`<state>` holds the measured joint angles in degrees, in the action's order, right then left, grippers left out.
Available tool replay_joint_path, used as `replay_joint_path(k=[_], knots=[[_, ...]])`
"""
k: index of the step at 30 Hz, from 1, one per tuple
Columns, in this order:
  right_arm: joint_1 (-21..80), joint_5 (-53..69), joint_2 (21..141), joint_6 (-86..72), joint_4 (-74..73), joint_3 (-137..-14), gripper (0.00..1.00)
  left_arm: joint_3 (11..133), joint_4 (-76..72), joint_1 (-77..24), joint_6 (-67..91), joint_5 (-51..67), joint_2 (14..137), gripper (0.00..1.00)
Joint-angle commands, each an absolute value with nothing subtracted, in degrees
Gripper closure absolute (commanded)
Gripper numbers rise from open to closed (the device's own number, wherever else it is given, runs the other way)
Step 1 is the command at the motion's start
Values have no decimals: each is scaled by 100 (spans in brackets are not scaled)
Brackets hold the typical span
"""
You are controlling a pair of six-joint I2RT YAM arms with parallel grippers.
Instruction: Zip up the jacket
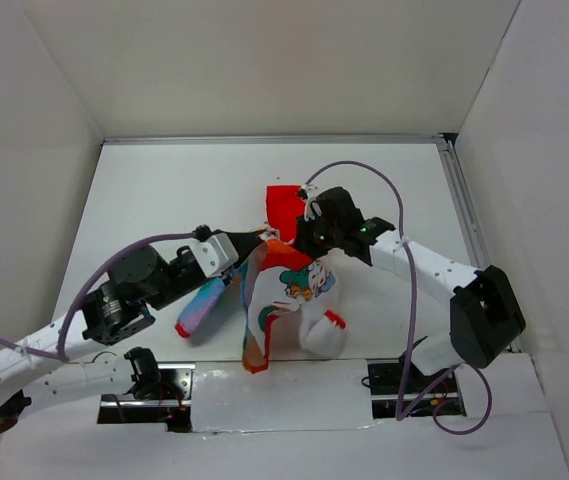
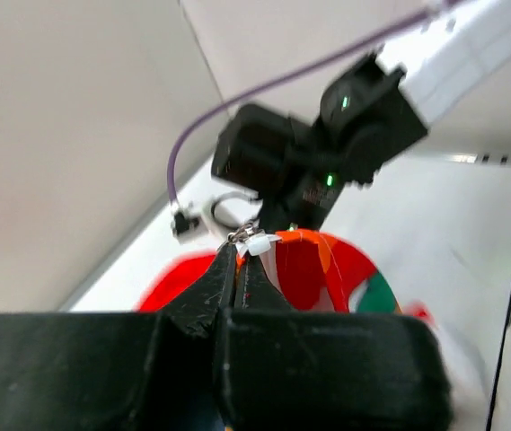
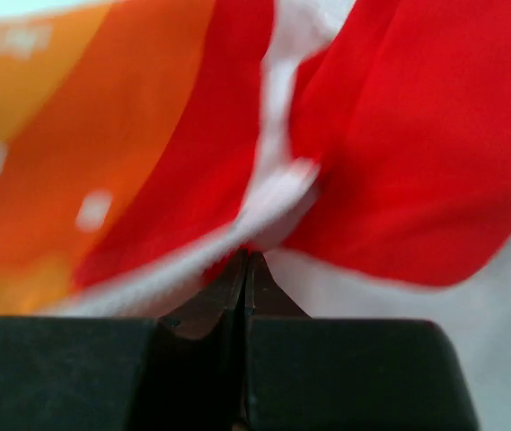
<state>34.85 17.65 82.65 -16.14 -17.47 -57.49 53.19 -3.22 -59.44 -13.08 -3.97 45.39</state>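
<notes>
The jacket (image 1: pixel 302 287) hangs bunched between my two grippers over the table's middle. Its red hood (image 1: pixel 284 203) lies behind, the white cartoon side faces the camera, and a rainbow sleeve (image 1: pixel 200 308) trails down to the left. My left gripper (image 1: pixel 262 241) is shut on the zipper pull (image 2: pixel 253 241), a small metal piece with a white tab, at the jacket's top edge (image 2: pixel 309 269). My right gripper (image 1: pixel 310 238) is shut on a fold of red and white jacket fabric (image 3: pixel 277 202) close beside it. In the left wrist view the right gripper's black body (image 2: pixel 291 166) sits just behind the pull.
White walls enclose the white table (image 1: pixel 164 190) on three sides, with a metal rail (image 1: pixel 461 200) along the right edge. A purple cable (image 1: pixel 384 185) loops over the right arm. Both arm bases sit at the near edge.
</notes>
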Motion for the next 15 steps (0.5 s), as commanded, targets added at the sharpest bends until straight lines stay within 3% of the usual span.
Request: replay_joint_path(k=[1, 4, 9, 12, 15], knots=[[3595, 1267, 7955, -1380, -1379, -6046, 100, 5581, -844, -5976, -1442, -44, 4456, 100], [3647, 1056, 7369, -1546, -1196, -5864, 100, 5206, -887, -5977, -1328, 70, 4421, 100], [3656, 352, 6427, -2029, -1063, -5485, 67, 3986, -1841, -5968, -1010, 26, 4438, 100], [3578, 220, 6311, -2380, -1195, -5405, 52, 3465, -2538, -5968, -1107, -132, 4631, 100], [3367, 1026, 6337, -2583, -1301, -5432, 49, 3288, -2917, -5959, -1151, -176, 4904, 100]])
